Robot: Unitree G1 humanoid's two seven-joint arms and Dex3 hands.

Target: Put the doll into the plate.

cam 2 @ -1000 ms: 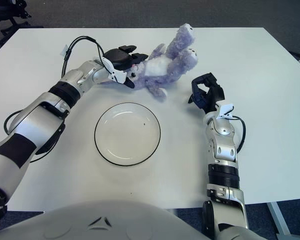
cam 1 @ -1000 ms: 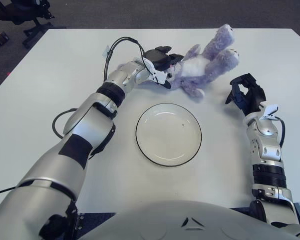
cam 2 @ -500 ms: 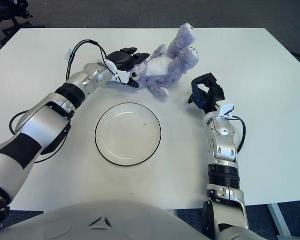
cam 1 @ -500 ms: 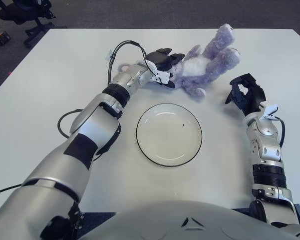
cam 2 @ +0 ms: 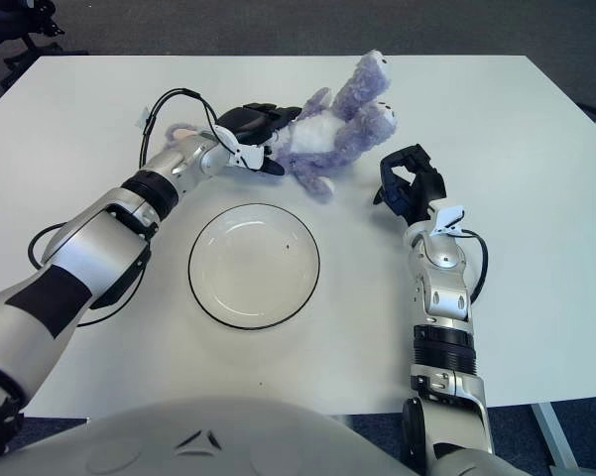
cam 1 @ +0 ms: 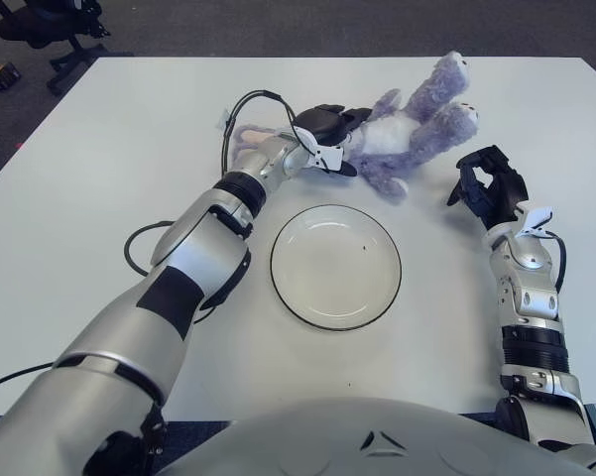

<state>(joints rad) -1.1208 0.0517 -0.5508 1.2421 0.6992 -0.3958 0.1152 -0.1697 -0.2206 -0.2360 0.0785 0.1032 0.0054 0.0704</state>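
In the left eye view, the left hand (cam 1: 327, 134) reaches across the white worktop (cam 1: 99, 198) and has its dark fingers (cam 1: 339, 117) spread open around the head end of the purple doll (cam 1: 407, 134). The doll lies on the worktop beyond the plate (cam 1: 335, 266), its legs pointing up and away to the right. The plate sits empty, nearer the robot, just below the doll. The right hand (cam 1: 488, 186) shows to the right of the doll, fingers curled and holding nothing.

In the right eye view, the same open hand shows at the doll (cam 2: 332, 129), though how far the fingers (cam 2: 261, 111) reach around the plush is hard to judge. To do this step well, the left hand should probably grip the doll and lift enough that the trailing legs clear the plate (cam 2: 254, 265) rim, then draw back until the body hangs over the plate's middle before letting go, so no limb drapes onto the worktop.
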